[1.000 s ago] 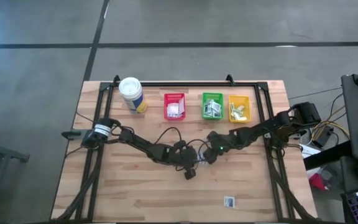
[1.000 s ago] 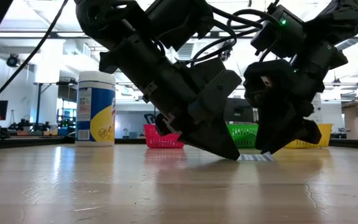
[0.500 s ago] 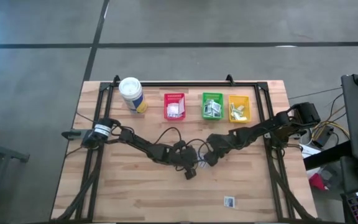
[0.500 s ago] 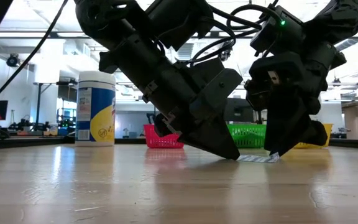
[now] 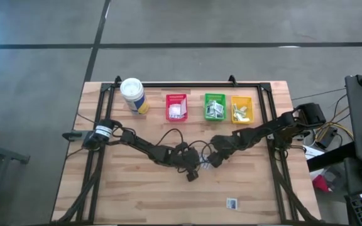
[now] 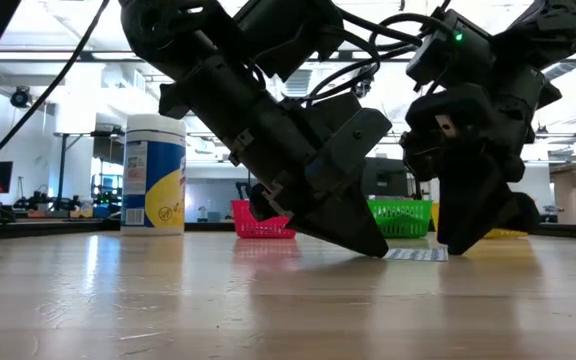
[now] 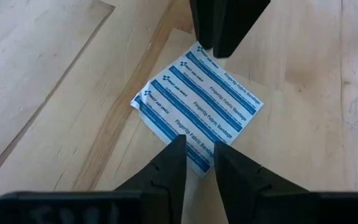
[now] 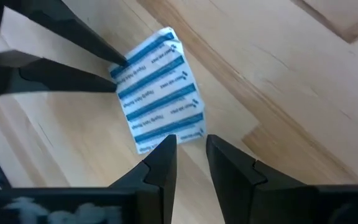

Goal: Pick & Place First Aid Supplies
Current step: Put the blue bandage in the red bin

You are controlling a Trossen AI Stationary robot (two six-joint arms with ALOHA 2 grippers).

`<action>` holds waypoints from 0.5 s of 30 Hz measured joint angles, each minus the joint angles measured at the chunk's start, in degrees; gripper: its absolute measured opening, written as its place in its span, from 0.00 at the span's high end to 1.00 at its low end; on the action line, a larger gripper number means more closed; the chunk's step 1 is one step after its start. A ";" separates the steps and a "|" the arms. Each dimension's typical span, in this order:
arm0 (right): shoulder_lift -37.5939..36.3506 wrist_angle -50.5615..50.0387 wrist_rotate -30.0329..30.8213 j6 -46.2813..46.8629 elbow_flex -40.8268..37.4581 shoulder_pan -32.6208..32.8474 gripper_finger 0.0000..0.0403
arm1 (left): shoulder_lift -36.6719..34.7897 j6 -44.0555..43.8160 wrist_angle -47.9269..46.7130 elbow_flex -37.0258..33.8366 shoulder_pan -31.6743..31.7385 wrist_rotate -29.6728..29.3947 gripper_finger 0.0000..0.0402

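Step in hand, as I read it: picking up one striped packet [image 7: 197,102], white with blue bands. It lies flat mid-worktop [image 5: 124,201], at 6 o'clock from the green bin [image 5: 214,107]. Both arms meet over it.

Doing it well:
- The packet is thin and flat on the wood, so you want a fingertip under an edge or a firm pinch on a lifted corner. Closing straight down probably just slides it.
- Let one claw pin it while the other works the opposite edge, and keep the tips from knocking into each other.
- Lift only once the paper is clearly between the pads. Check that in the wrist view, not the overhead one.
- The drop-off is at 12 o'clock: the red bin [image 5: 176,107], the green one and the yellow bin [image 5: 242,108]. All three already hold packets. I can't tell which bin this one belongs in.

Claws:
- Left claw [image 7: 197,146]: tips down at one edge of the packet, with a narrow gap between them. They touch or nearly touch the paper. No grip shows.
- Right claw [image 8: 188,142]: at the opposite edge, fingers a little apart, the packet edge right at the gap. It's not visibly clamped and the packet isn't lifted.

One more small packet [image 5: 231,203] sits at 5 o'clock near the front edge, well apart and untouched. The canister [image 5: 132,94] at 11 o'clock is not part of the task.
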 joint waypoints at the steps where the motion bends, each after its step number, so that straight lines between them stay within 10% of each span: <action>1: 0.78 0.66 0.01 0.53 0.03 -0.11 0.77 | 0.01 0.01 0.02 0.00 0.00 0.00 0.77; 15: 2.95 2.77 0.76 1.78 0.21 -0.23 0.79 | 1.36 0.11 2.51 0.02 -0.04 -0.20 0.77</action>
